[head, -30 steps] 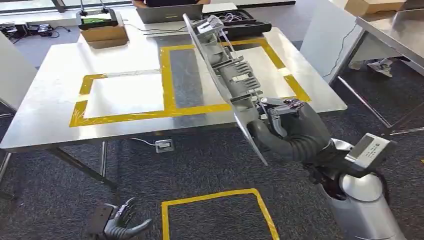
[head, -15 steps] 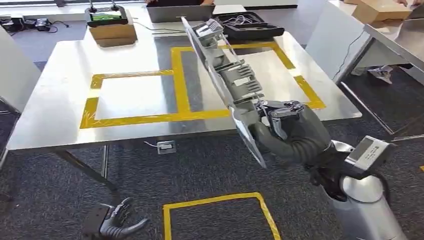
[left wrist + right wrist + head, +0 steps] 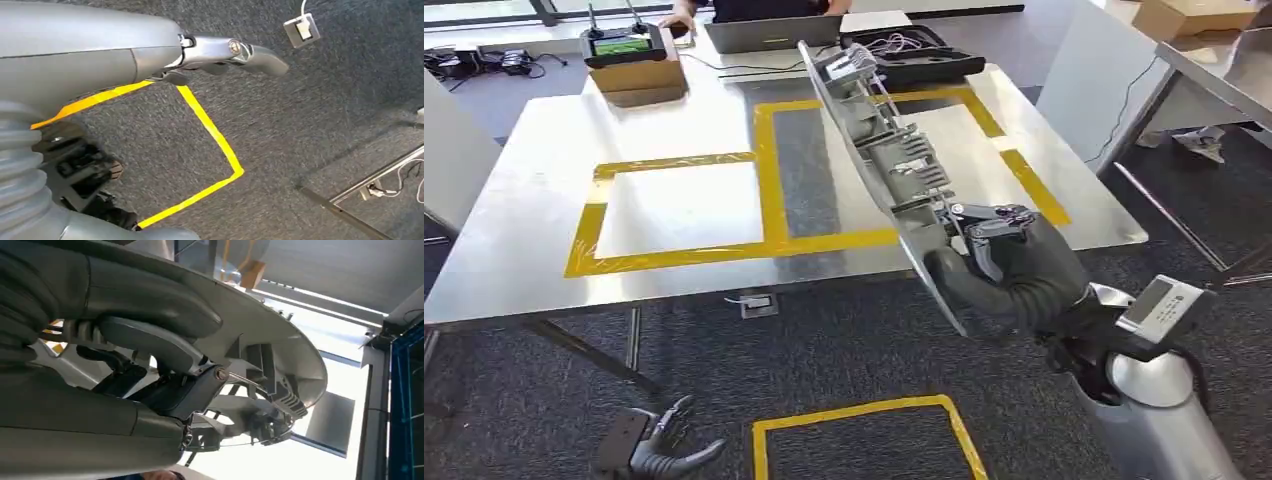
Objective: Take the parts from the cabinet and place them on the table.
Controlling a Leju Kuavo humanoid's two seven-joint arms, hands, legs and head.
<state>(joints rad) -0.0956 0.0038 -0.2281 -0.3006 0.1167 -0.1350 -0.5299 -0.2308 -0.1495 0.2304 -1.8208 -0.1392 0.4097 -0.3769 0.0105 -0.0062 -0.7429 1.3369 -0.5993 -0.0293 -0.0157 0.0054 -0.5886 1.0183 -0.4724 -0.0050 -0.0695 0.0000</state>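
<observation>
The whole view has shifted nearer the tabletop (image 3: 544,230), the right robot hand (image 3: 999,262) gripping the grey ribbed plastic panel (image 3: 879,150) over its right taped box, the left robot hand (image 3: 659,448) hanging empty, so placing looks close.

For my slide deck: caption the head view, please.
Robot's right hand holds a long grey ribbed plastic part tilted above the yellow-taped steel table.

Person (image 3: 686,10) behind the tabletop (image 3: 534,200) cut off by the top edge, grey part (image 3: 879,150) hiding some yellow tape (image 3: 769,170)
</observation>
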